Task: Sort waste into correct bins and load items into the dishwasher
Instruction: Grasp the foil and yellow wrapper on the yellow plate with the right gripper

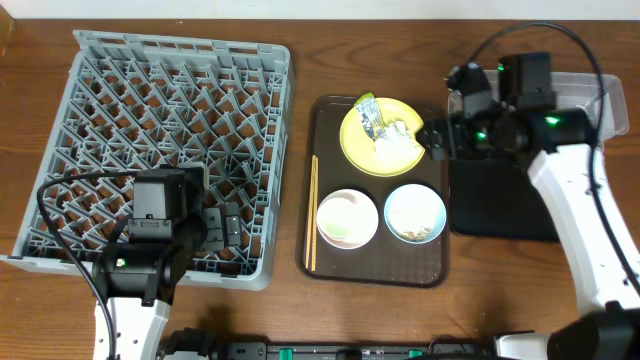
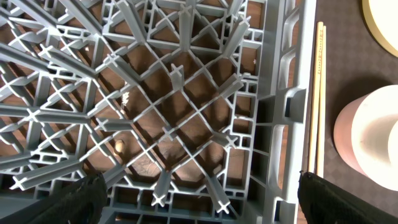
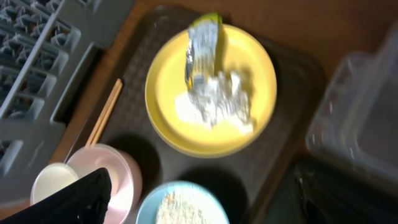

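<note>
The yellow plate [image 1: 352, 140] on the brown tray holds the green-yellow wrapper [image 1: 370, 113] and white paper [image 1: 396, 143]; the right wrist view shows plate [image 3: 168, 87], wrapper [image 3: 202, 50] and paper [image 3: 217, 102]. The blue bowl [image 1: 415, 213] holds rice-like crumbs [image 3: 183, 208]. The pink bowl [image 1: 347, 218] holds the white cup [image 3: 53, 180]. Chopsticks [image 1: 312, 212] lie along the tray's left edge. My right gripper [image 1: 437, 140] is open and empty, just right of the plate [image 3: 199, 205]. My left gripper [image 1: 225, 228] is open and empty over the grey rack's [image 1: 170, 140] front right corner [image 2: 199, 205].
The brown tray [image 1: 375, 270] sits between the rack and the bins. The black tray [image 1: 500, 195] lies right of it, with the clear tub [image 1: 590, 100] behind, under my right arm. The left wrist view shows chopsticks [image 2: 319, 99] and pink bowl [image 2: 345, 134].
</note>
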Controlling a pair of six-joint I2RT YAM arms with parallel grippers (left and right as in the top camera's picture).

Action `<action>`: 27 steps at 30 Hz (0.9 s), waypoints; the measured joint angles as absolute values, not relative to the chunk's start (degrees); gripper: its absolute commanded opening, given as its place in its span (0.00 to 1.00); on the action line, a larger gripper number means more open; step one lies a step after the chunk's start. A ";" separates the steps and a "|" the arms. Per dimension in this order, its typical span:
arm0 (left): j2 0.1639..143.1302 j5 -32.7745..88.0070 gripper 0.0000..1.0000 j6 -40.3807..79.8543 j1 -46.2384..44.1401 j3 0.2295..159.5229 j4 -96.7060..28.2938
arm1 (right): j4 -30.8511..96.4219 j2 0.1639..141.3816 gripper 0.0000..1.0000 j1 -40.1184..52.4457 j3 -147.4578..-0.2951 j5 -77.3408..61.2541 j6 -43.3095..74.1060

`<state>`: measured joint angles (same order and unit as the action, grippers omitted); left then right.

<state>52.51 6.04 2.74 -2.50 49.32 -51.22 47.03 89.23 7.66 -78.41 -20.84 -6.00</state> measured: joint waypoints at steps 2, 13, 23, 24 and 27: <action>52.51 6.04 0.98 2.74 -2.50 49.32 -51.20 | 44.42 91.26 0.92 9.67 -78.74 -19.20 -5.10; 52.51 6.04 0.98 2.74 -2.50 49.32 -51.20 | 37.41 108.33 0.89 16.38 -78.98 -7.05 -0.49; 52.51 6.04 0.98 2.74 -2.50 49.32 -51.22 | 33.65 115.57 0.21 19.14 -78.98 -5.02 5.34; 52.51 6.04 0.98 2.74 -2.50 49.32 -51.22 | 33.82 115.57 0.20 19.14 -78.98 -4.95 5.72; 52.51 6.02 0.98 2.74 -2.50 49.32 -51.20 | 36.03 115.18 0.19 19.14 -79.00 -3.95 6.48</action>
<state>52.51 6.02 2.74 -2.50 49.32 -51.20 36.03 115.18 19.14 -79.00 -3.95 6.48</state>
